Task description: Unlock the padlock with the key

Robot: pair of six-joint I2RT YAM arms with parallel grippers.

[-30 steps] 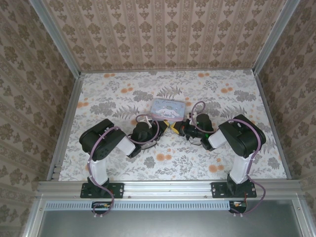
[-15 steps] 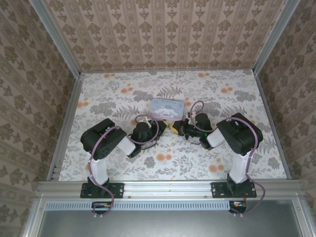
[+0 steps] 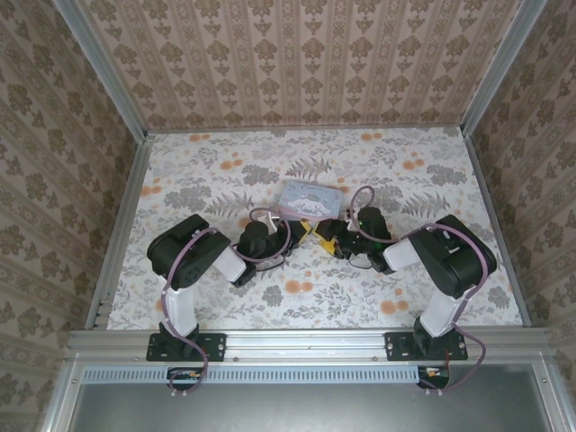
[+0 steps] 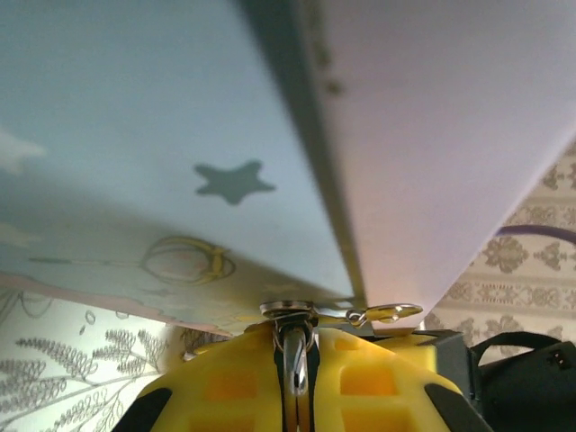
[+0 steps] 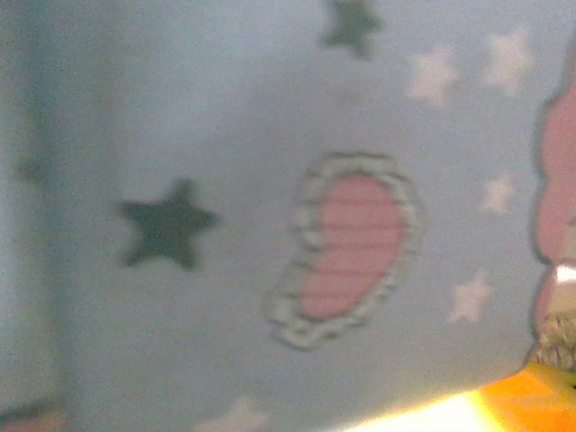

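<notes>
The pale-blue cartoon tin [image 3: 310,199] lies mid-table, with both grippers meeting at its near edge. My left gripper [image 3: 300,230] is pressed against the tin's side [image 4: 180,135], its yellow fingers [image 4: 225,387] shut on a small shiny metal piece that I take for the padlock [image 4: 297,355]. A slim brass-coloured piece with a small ring [image 4: 385,312] juts right under the tin's corner; I cannot tell whether it is the key. My right gripper [image 3: 328,237] is close against the tin's printed side [image 5: 270,135], blurred. One yellow fingertip [image 5: 540,396] shows far to the right, so its jaws stand apart with nothing seen between them.
Patterned walls enclose the table on three sides, with metal rails [image 3: 121,234] along the left and right edges. The flowered table surface [image 3: 216,171] stretches behind and beside the tin. Both arms' elbows [image 3: 184,252] [image 3: 454,252] sit out toward the table's left and right sides.
The right arm's elbow has swung out to the right and its wrist has shifted a little toward the front edge. The tin has nudged slightly. The left arm has held still.
</notes>
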